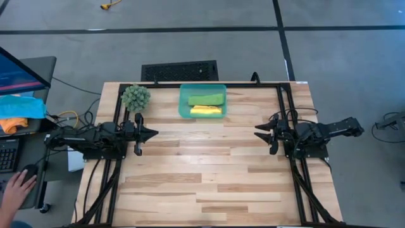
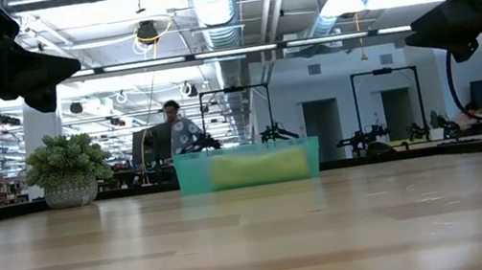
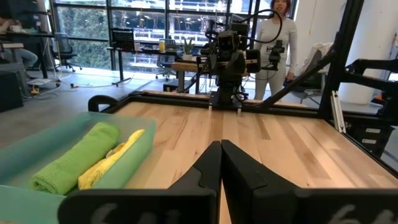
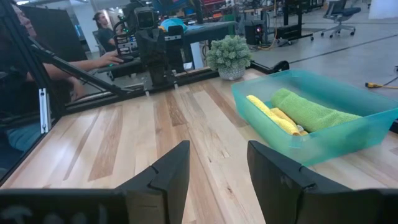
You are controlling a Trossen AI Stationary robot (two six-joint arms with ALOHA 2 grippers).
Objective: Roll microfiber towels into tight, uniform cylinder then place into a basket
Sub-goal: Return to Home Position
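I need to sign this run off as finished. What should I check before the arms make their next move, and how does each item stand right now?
1. Green towel rolled and inside the basket: ok.
2. Yellow towel inside the basket, lying beside the green one: ok.
3. Yellow roll as tight and even as the green one: cannot tell.
4. Left gripper empty, shut, away from the basket: ok.
5. Right gripper empty, open, away from the basket: ok.
6. Plant upright beside the basket: ok.
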